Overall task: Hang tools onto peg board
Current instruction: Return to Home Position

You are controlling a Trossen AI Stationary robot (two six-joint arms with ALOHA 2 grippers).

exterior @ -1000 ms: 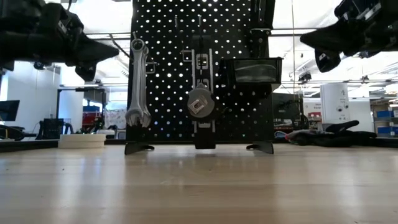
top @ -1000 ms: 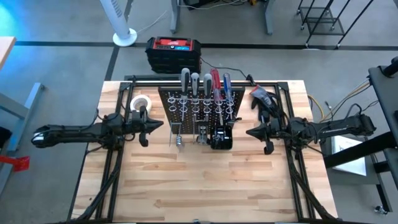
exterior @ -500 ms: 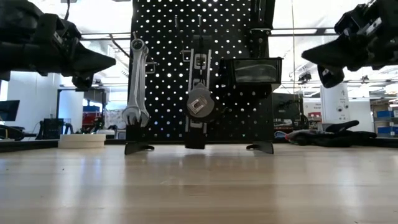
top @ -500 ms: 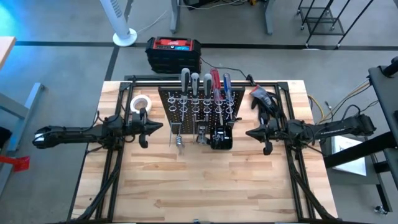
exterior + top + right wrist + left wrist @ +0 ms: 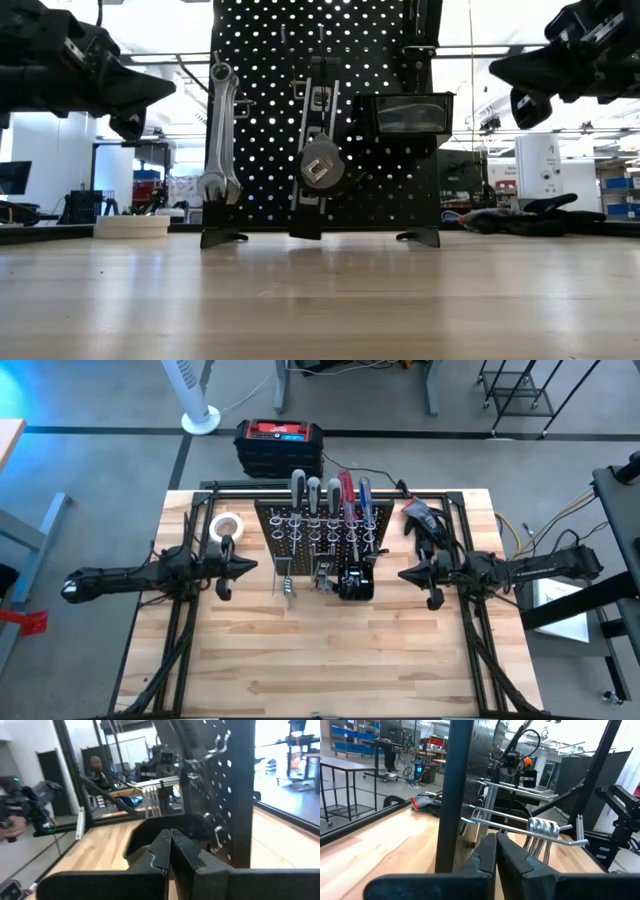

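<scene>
Your peg board (image 5: 318, 530) stands midway along the table's (image 5: 330, 655) far edge, tools (image 5: 328, 490) hung on it. The left gripper (image 5: 250, 567) and right gripper (image 5: 403, 574) hover at either side of it, both clenched and empty.

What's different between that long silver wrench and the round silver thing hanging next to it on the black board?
The wrench is long and slim; the tape measure is squat and round-faced. The wrench hangs straight, left of the tape measure in the low view; the tape measure looks slightly tilted. Both are silver and hang on the peg board. The left gripper and right gripper, shut, touch neither.
</scene>
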